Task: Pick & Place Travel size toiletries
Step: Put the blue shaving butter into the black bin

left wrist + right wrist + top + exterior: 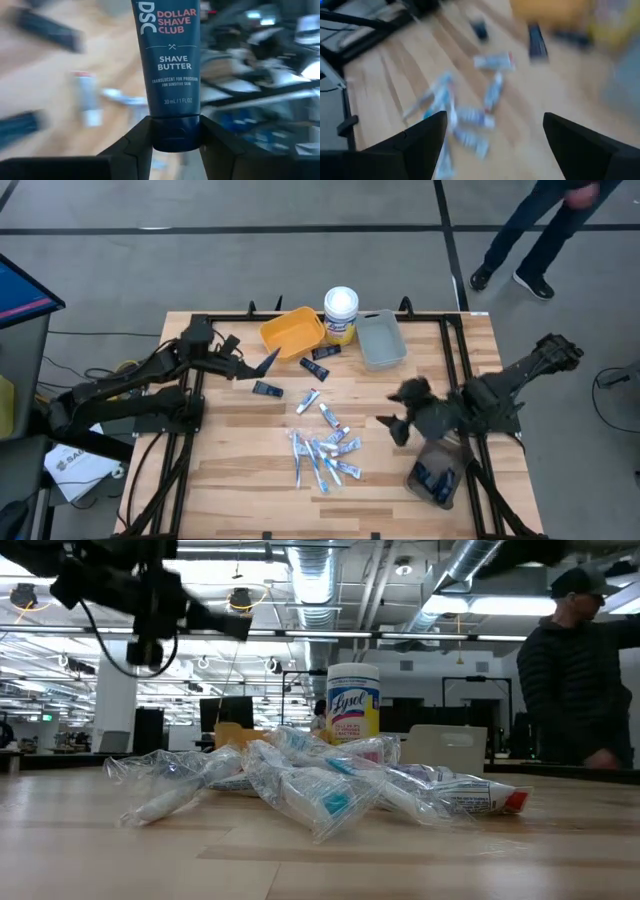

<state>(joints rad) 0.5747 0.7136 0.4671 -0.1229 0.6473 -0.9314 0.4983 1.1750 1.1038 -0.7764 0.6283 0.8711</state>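
A navy shave butter tube (pixel 170 60) is being held by its cap in the left tool (pixel 175 142), carried above the desk (pixel 230 470) beside the yellow bin (pixel 292 332); passing the tube to the right tool is probably called for next, while the right tool (pixel 495 135) is being kept wide

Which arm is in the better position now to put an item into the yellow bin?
The left. Its hand is shut on a navy shave butter tube and hangs just beside the yellow bin. The right hand is open, holds nothing and is farther from that bin, near the pile of small tubes.
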